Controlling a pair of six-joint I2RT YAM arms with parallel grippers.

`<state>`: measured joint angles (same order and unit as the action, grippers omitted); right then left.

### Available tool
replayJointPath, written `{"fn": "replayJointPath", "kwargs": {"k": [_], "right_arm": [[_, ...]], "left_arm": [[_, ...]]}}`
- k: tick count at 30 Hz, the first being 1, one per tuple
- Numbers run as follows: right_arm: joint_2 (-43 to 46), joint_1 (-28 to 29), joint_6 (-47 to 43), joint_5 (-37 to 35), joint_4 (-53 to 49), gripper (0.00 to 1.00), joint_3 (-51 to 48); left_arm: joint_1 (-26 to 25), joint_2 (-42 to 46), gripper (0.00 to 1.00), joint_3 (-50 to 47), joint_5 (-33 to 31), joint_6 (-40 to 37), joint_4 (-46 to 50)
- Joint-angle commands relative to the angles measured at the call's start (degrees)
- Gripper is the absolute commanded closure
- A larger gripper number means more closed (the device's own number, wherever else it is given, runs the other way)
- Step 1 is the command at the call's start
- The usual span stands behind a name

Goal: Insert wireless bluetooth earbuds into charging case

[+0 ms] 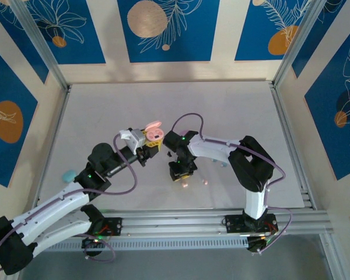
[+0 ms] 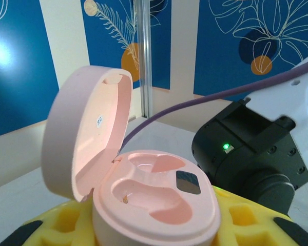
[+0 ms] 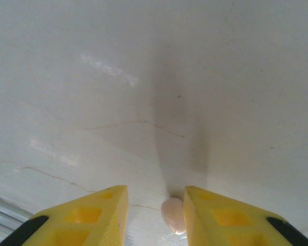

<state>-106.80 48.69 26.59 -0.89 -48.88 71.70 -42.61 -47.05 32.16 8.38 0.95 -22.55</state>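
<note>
My left gripper (image 1: 154, 140) is shut on a peach-pink charging case (image 2: 159, 205), holding it above the table with the lid (image 2: 87, 133) swung open. Both sockets (image 2: 154, 197) in the case are empty. My right gripper (image 3: 155, 190) points down at the table, open, with a peach-pink earbud (image 3: 173, 215) lying between its yellow fingers, close against the right finger (image 3: 215, 215). From above, that earbud (image 1: 185, 185) sits just below the right gripper (image 1: 182, 174). A second small pink earbud (image 1: 206, 182) lies a little to its right.
A light blue case (image 1: 68, 175) lies on the table (image 1: 233, 116) beside the left arm. The right arm's black joint with a green light (image 2: 246, 154) looms just behind the held case. A metal rail (image 1: 210, 219) runs along the near edge.
</note>
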Motion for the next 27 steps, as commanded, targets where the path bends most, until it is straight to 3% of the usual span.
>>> {"fn": "replayJointPath", "kwargs": {"k": [1, 27], "right_arm": [[-1.3, 0.16, -4.0, -0.17, -2.89, 0.64, 2.35], [-4.95, 0.52, -9.06, 1.7, -4.72, 0.65, 3.1]], "left_arm": [[0.16, 3.09, 0.7, -0.06, -1.92, 0.17, 0.81], [0.2, 5.89, 0.7, 0.35, -2.58, -0.2, 3.91]]}}
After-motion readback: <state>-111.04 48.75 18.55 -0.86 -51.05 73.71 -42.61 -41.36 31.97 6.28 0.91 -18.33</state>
